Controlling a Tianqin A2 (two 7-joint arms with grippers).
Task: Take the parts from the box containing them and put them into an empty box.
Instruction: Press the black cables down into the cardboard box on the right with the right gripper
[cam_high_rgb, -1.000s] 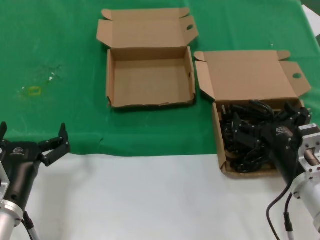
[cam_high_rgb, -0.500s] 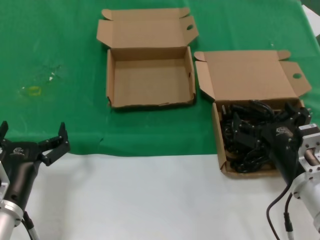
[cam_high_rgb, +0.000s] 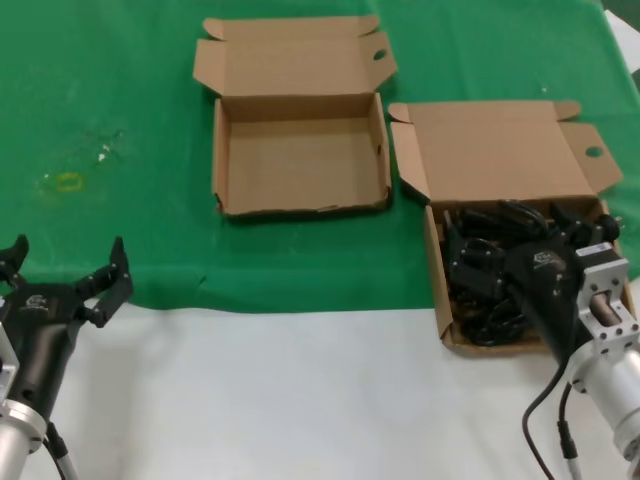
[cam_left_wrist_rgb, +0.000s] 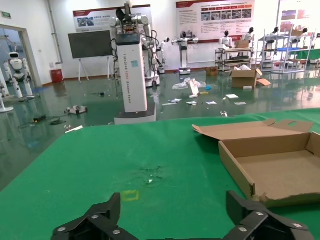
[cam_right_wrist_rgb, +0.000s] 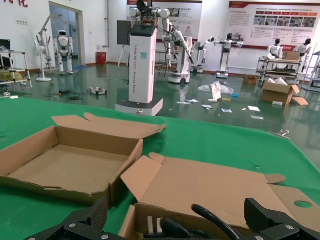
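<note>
The parts, black looped power cords (cam_high_rgb: 480, 290) with moulded plugs, lie tangled in the open cardboard box (cam_high_rgb: 432, 270) at the right. My right gripper (cam_high_rgb: 530, 245) hangs open over that box, its fingers spread above the cords with nothing between them. In the right wrist view a cord loop (cam_right_wrist_rgb: 216, 221) and a plug (cam_right_wrist_rgb: 176, 229) lie between the fingers of the right gripper (cam_right_wrist_rgb: 177, 221). The empty box (cam_high_rgb: 300, 200) stands open at the middle back and also shows as the empty box (cam_right_wrist_rgb: 65, 167). My left gripper (cam_high_rgb: 65, 265) waits open at the near left, over the cloth's edge.
A green cloth (cam_high_rgb: 120, 80) covers the far half of the table, with white tabletop (cam_high_rgb: 300, 390) nearer me. A small yellow mark (cam_high_rgb: 68, 181) is on the cloth at the left. Both box lids are folded back away from me. The left wrist view shows the empty box (cam_left_wrist_rgb: 280, 170).
My right gripper has edged left and a little farther over the box of cords. The left gripper has closed slightly.
</note>
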